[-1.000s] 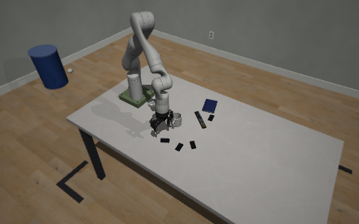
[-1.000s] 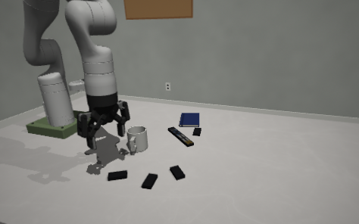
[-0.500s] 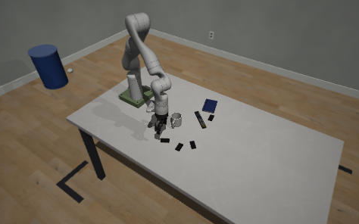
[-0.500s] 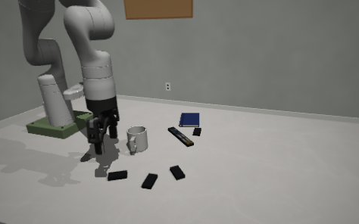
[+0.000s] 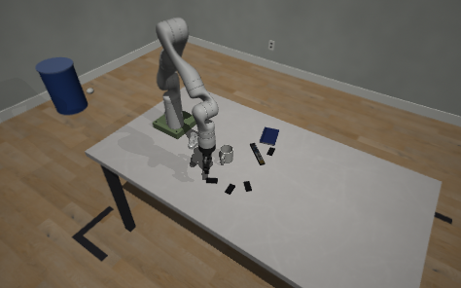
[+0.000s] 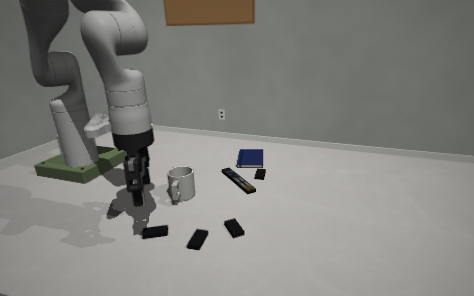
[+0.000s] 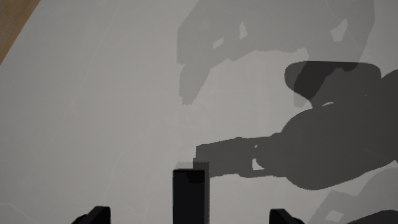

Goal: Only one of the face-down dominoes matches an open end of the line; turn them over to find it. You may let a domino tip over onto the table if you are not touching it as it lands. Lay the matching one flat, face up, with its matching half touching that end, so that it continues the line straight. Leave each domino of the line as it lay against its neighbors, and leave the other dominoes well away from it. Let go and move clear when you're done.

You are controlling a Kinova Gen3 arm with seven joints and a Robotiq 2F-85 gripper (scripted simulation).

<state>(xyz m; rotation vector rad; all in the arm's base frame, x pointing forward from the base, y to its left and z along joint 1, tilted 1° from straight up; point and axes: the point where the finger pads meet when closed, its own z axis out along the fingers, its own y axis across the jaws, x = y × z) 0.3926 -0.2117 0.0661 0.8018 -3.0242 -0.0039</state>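
Pincer (image 5: 206,171) (image 6: 138,202) (image 7: 190,216): one, spread wide, empty, above the table. Nearest domino (image 5: 212,180) (image 6: 155,232) (image 7: 189,197): black, flat, below it, lengthwise between its fingers. Advised handling: centre over the domino, descend level, pinch the long sides lightly, lift before tilting, release untouched for the tip-over. Matching half: cannot tell. Apparent line (image 5: 257,154) (image 6: 238,180): well apart from the pincer, beyond the mug (image 5: 227,154) (image 6: 181,183).
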